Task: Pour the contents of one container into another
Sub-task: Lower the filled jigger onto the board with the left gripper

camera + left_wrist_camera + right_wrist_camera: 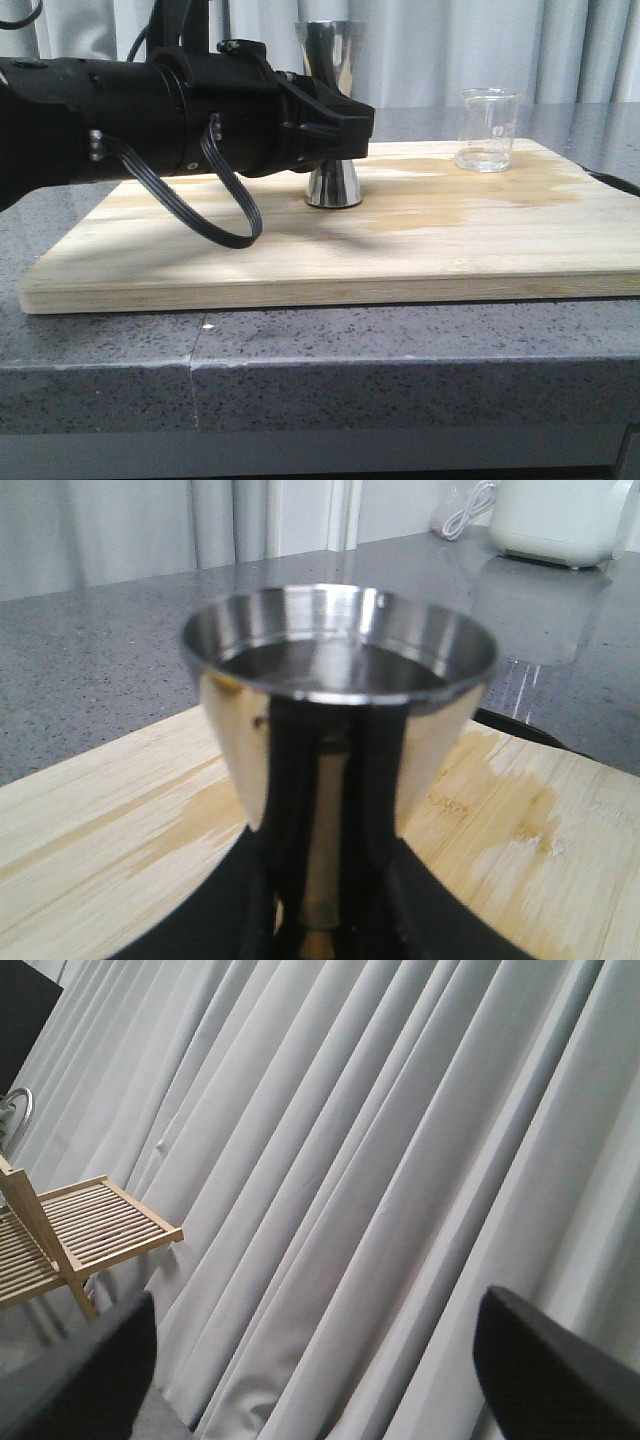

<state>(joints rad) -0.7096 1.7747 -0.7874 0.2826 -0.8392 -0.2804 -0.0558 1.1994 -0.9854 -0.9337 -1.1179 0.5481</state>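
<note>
A: Left jaws first?

B: Left gripper [340, 125], black, is closed round the narrow waist of the shiny steel hourglass-shaped jigger [332, 110]. In the left wrist view the dark fingers [385, 810] sit either side of the neck, w/ the thin gold band [318, 942] showing between them.

A: Jigger upright?

B: Yes, upright. Its base cone rests on the pale wooden board [400, 250], roughly mid-board toward the back. Top cup is open; the wrist cam shows a dark level inside that looks like liquid, can't be sure.

A: And the other container?

B: Small clear glass beaker [487, 130], cylindrical w/ flared rim and faint printed marks, stands upright on the same board, back right corner, well apart from the jigger. Looks to hold a little clear liquid at the bottom. Nothing touches it.

A: Board itself?

B: A darker wet-looking stain [480, 200] spreads between jigger and beaker. Board lies on a grey speckled stone counter [400, 350].

A: Right gripper?

B: Seen in the right wrist cam only: two dark fingertips [550, 1370] spread wide, nothing between them, pointed at grey pleated curtains [380, 1160]. A slatted wooden rack [70, 1235] sits off to one side.
</note>
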